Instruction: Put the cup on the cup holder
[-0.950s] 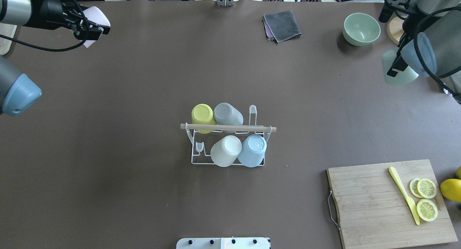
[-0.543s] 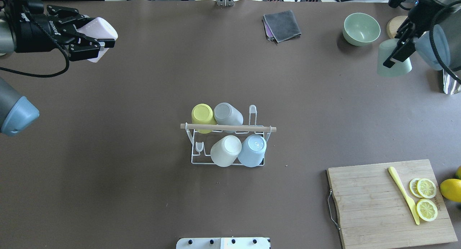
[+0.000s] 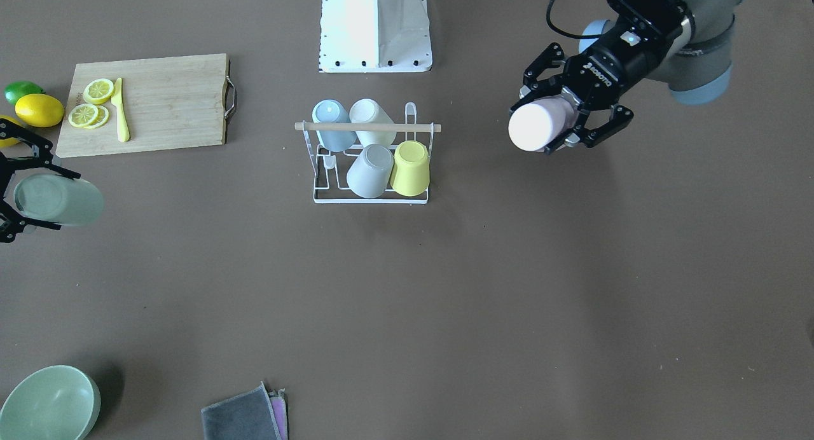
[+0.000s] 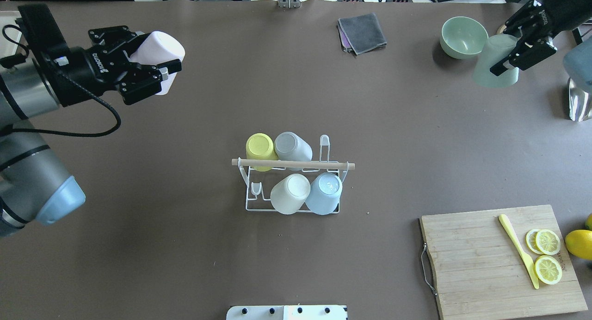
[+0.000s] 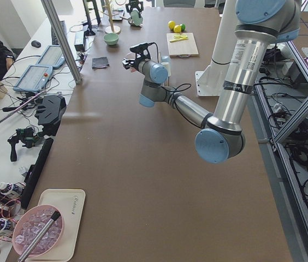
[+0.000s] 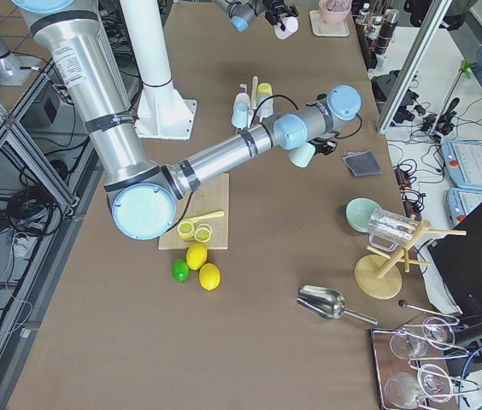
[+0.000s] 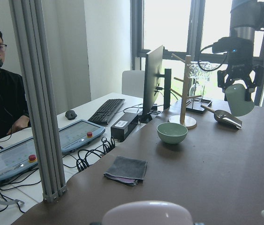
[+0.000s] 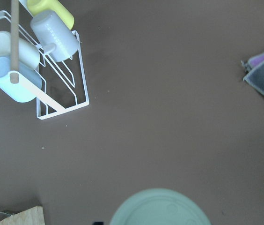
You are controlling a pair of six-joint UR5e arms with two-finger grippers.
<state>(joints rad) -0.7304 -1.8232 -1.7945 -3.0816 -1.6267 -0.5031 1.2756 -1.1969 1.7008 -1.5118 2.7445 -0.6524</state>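
"Where was the pink cup (image 4: 162, 45)?"
"Pinched in the left gripper (image 4: 155, 56), well off the cup holder's (image 4: 292, 164) left. The right gripper (image 4: 502, 49) clamped a green cup (image 4: 485, 65), far off its right."

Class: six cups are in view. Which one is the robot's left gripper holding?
The pale pink cup, clamped in the left gripper. The pale green cup is in the right gripper; the other four sit on the cup holder.

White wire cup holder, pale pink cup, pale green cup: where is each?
White wire cup holder (image 4: 292, 164), overhead view, its wooden handle.
Pale pink cup (image 4: 159, 45), overhead view, its side.
Pale green cup (image 4: 483, 65), overhead view, its side wall.
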